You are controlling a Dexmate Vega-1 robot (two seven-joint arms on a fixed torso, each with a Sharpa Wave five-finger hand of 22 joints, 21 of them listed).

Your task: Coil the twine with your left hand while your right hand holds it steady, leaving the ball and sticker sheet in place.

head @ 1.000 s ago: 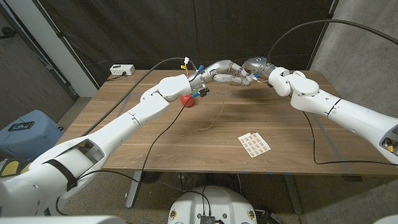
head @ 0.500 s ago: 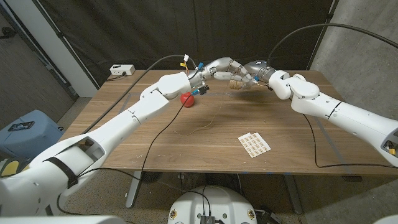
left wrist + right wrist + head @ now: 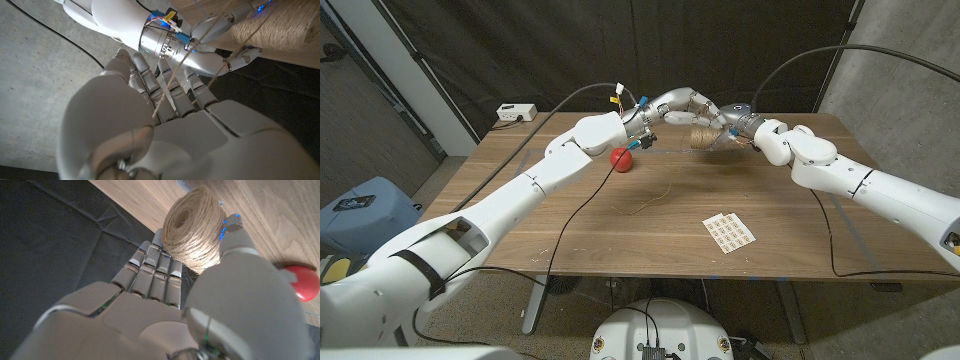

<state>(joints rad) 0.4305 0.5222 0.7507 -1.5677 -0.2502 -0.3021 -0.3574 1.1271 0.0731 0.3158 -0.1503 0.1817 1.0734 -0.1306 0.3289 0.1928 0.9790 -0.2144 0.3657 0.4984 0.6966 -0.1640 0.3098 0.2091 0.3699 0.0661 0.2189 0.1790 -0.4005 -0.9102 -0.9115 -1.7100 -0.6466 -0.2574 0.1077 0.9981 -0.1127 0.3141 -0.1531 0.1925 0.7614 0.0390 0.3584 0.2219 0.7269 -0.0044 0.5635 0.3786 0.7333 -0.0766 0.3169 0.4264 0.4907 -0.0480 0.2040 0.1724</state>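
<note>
One spool of twine (image 3: 701,137), with one loose strand trailing onto the wooden table (image 3: 570,225). One red ball (image 3: 619,157). One sticker sheet (image 3: 729,231). One white box (image 3: 517,112), possibly a power strip, at the table's far corner.

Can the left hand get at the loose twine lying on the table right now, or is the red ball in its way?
Probably yes. The left hand is up by the twine spool that the right hand holds. The loose twine lies nearer on bare wood, the red ball off to one side.
</note>
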